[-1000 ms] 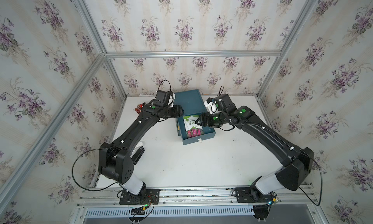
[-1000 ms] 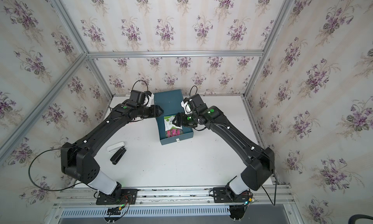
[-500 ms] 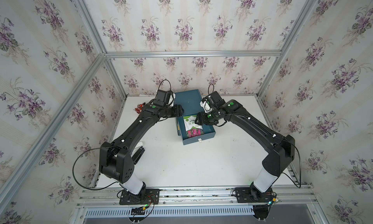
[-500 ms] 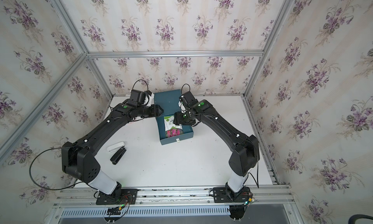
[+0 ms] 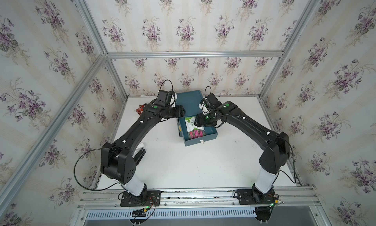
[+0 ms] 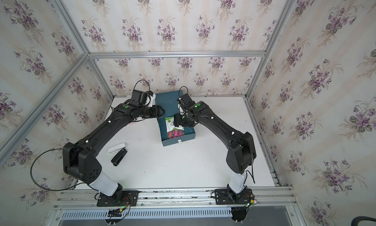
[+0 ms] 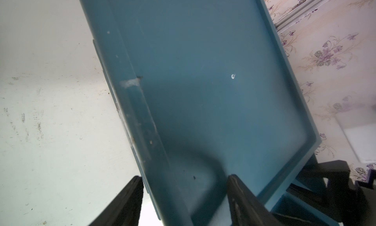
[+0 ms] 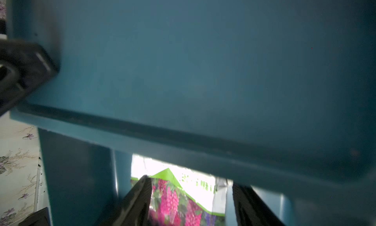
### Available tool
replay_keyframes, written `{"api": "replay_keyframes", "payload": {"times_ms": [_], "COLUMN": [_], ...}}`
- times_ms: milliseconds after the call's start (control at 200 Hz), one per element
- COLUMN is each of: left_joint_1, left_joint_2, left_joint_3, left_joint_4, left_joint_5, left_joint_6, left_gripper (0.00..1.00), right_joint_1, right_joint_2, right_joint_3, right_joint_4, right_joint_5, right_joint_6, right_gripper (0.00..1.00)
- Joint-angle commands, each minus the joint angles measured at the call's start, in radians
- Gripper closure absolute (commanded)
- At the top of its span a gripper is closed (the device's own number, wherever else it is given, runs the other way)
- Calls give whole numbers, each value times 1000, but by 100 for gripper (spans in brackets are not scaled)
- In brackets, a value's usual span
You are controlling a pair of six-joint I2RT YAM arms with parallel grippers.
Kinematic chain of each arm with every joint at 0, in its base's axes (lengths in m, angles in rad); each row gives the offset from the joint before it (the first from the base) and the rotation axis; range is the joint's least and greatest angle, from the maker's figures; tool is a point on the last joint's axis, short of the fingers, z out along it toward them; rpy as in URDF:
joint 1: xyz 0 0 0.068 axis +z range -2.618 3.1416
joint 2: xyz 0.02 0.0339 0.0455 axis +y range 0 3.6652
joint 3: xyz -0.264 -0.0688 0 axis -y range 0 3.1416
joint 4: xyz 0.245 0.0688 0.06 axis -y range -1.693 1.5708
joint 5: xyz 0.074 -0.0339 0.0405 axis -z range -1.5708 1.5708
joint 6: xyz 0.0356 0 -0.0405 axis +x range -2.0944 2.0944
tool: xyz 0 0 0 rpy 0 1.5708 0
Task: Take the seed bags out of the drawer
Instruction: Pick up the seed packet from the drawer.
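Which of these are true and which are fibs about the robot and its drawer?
1. The drawer is pulled open. True.
2. A seed bag with pink flowers lies inside it. True.
3. The right fingers are squeezed shut. False: they stand apart over the bag.
4. The left fingers hold the seed bag. False: they straddle the cabinet edge.
5. A white thing and a black thing lie on the table. True.
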Motion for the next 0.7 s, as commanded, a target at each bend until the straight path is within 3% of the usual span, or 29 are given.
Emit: {"api": "replay_keyframes", "payload": {"times_ms": [0, 235, 694], "left_joint_1": [0, 1, 4], "left_joint_2": [11, 13, 12], "left_joint_3": [7, 13, 5], "left_joint_4": [-87, -96, -105], "left_joint_5": [-44, -47, -52], "left_joint_6": [26, 35, 42], "left_gripper": [32, 32, 31], "right_joint_1": [7, 20, 44], "right_joint_2": [16, 52, 73], "right_joint_3": [14, 30, 33], "right_joint_4": [-5, -10, 26], "right_joint_5": [64, 81, -31], "right_joint_6": [0, 4, 20], "right_gripper": [33, 35, 47]}}
